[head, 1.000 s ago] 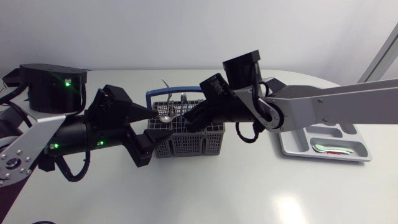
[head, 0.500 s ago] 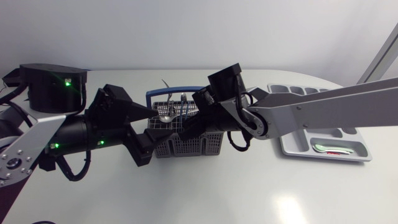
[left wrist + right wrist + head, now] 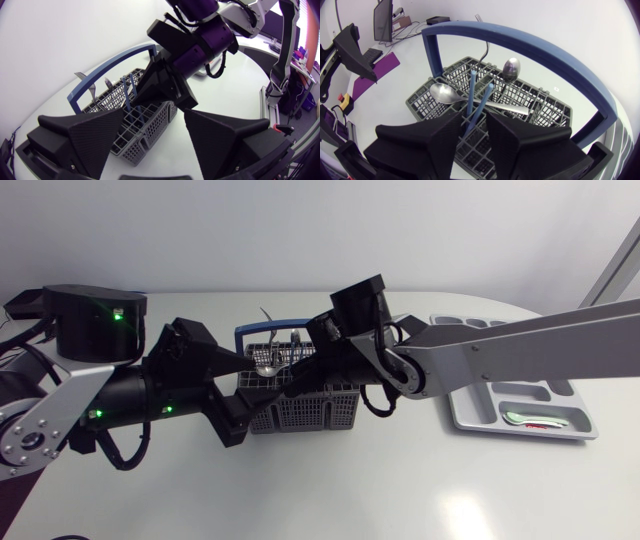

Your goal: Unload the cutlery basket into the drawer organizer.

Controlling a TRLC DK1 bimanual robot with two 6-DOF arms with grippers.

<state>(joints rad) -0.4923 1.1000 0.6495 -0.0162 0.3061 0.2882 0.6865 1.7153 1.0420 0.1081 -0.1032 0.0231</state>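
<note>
Counter point(image 3: 330, 490): carries all items.

Right arm point(image 3: 500, 350): has swung in from the drawer-organizer side and now sits over the cutlery basket point(image 3: 300, 418), lower than a second ago.

Left arm point(image 3: 110, 395): at the basket's opposite end, barely shifted.

Basket: at mid-counter and not displaced.

Drawer organizer point(image 3: 470, 420): well apart from the basket, beyond the right arm's side. Some utensils already lie in it.

Left gripper point(image 3: 153, 114): jaws wide, with the basket's near end ahead of them. No contact is evident.

Right gripper point(image 3: 472, 117): has come down to just over the basket. Its jaws are narrow, flanking two upright blue handles point(image 3: 472, 95), and a firm grip cannot be confirmed.

Spoon point(image 3: 445, 94): lies across the basket top beside those handles.

Assessment: approach finished and pick imminent. Closing and a straight lift remain. The basket's blue bail overhead may obstruct withdrawal.
</note>
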